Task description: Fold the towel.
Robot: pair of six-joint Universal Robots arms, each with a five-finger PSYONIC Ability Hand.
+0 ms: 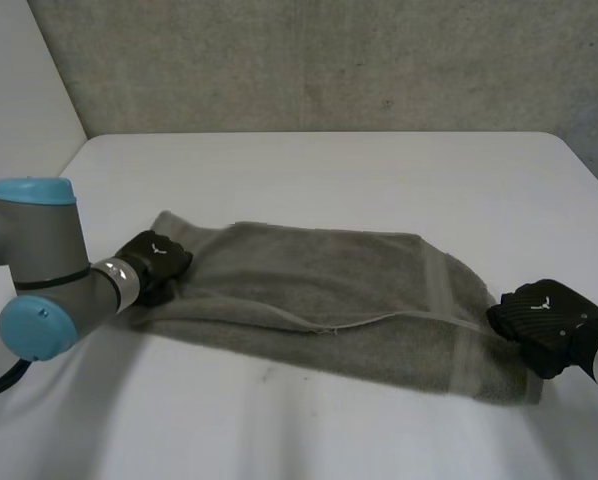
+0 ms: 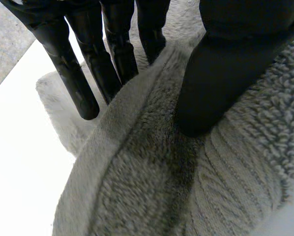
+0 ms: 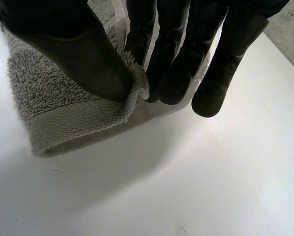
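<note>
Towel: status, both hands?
Left hand pinching towel at its left end. Right hand pinching the right end's edge. Towel partly doubled over, lying on the table. Nothing in the way.

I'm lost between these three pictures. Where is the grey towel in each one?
Head view: the towel lies across the white table, left hand on one end, right hand on the other.
Left wrist view: a ridge of towel pinched between thumb and fingers.
Right wrist view: its corner pinched between thumb and fingers.
Shared landmark: the white table.
</note>
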